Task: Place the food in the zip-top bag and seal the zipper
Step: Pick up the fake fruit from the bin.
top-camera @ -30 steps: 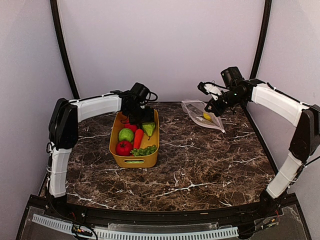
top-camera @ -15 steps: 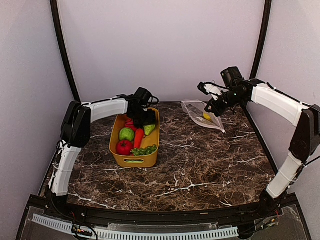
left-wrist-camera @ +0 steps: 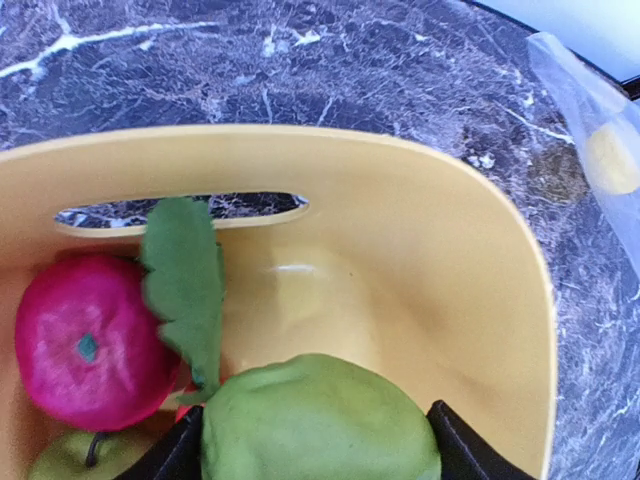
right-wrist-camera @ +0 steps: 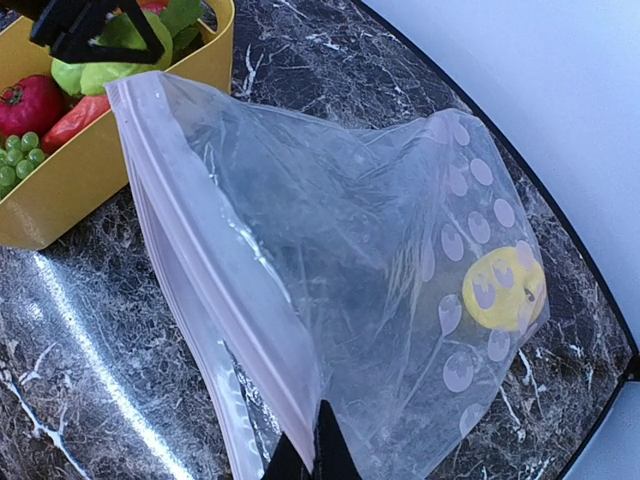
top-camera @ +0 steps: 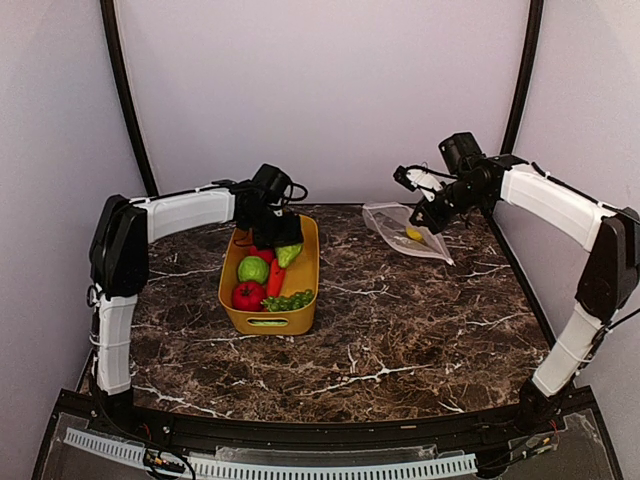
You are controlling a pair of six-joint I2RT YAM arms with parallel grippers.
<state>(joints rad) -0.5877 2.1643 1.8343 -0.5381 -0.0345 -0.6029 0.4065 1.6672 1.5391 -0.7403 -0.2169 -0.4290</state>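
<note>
Two arms reach in on either side of the yellow tub (top-camera: 308, 288), which sits on the dark marble table (top-camera: 400, 330). Since half a second ago the left arm's elbow has swung outward, away from the tub, and the left gripper (top-camera: 275, 236) has drawn back toward the tub's far end. Its fingers (left-wrist-camera: 172, 456) are clamped on either side of the green pear (left-wrist-camera: 315, 420). The pear hangs about as high over the tub's far end as before.

Inside the tub, nothing else has moved. A leafy green (left-wrist-camera: 185, 280) and a magenta-red fruit (left-wrist-camera: 85, 340) lie near the far wall. The green apple (top-camera: 252, 268), carrot (top-camera: 277, 275), red tomato (top-camera: 247, 296) and grapes (top-camera: 288, 300) fill the near half.

Well to the right of the tub, the zip-top bag (right-wrist-camera: 330, 230) stays raised at its mouth. Its zipper (right-wrist-camera: 210, 270) runs along the edge facing the tub. The yellow lemon (right-wrist-camera: 503, 288) rests in the bag's far corner, on the table. The right gripper (top-camera: 430, 214) is pinched closed on the mouth edge, almost exactly where it was. The bag's pale dots carry small marks too faint to read.
</note>
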